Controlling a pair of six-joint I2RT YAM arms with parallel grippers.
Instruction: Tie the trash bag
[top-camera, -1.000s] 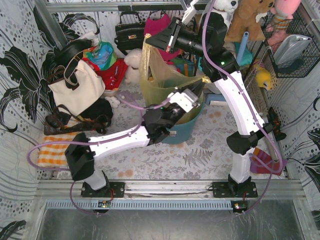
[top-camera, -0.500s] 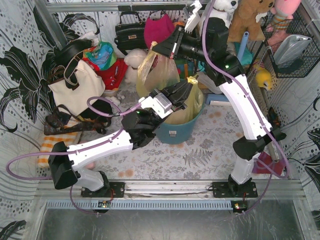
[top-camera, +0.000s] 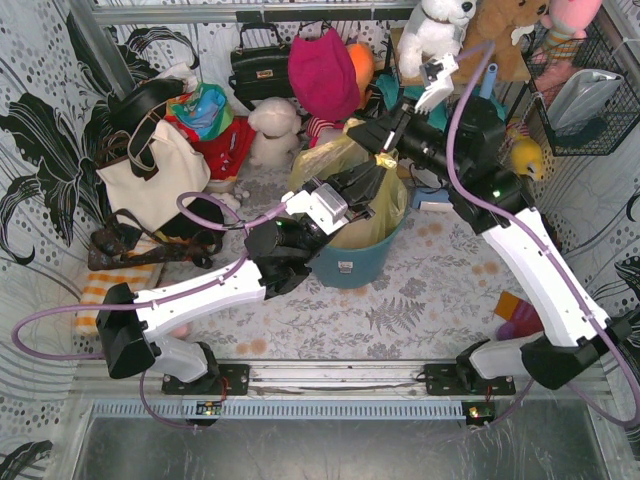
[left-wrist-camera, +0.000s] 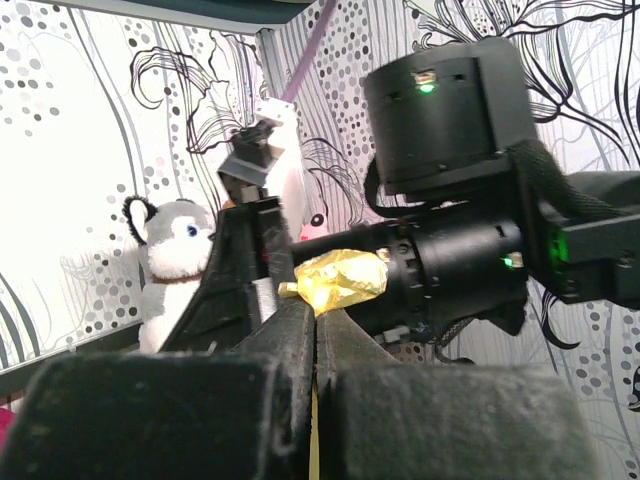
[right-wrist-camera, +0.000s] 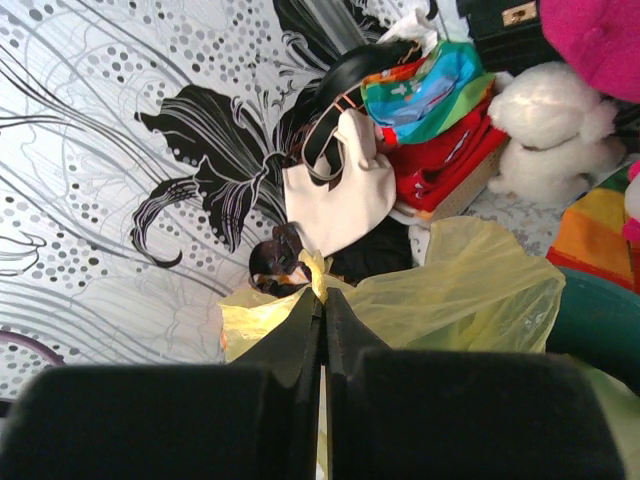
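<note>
The trash bag is thin yellow-green plastic and stands in a round teal bin at the table's middle. My left gripper reaches over the bin's near rim and is shut on a fold of the bag's top edge; in the left wrist view a yellow bunch sticks out past the shut tips. My right gripper comes in from the right above the bag's far side and is shut on another part of the bag's edge. The bag's film spreads behind its tips.
A white handbag, a black handbag, plush toys and a pink cap crowd the back. A wire basket hangs at the right. An orange striped cloth lies at the left.
My right gripper has come down and to the right from high at the back, bringing the bag's raised edge lower over the bin. My left arm shifted left earlier and now holds still.
</note>
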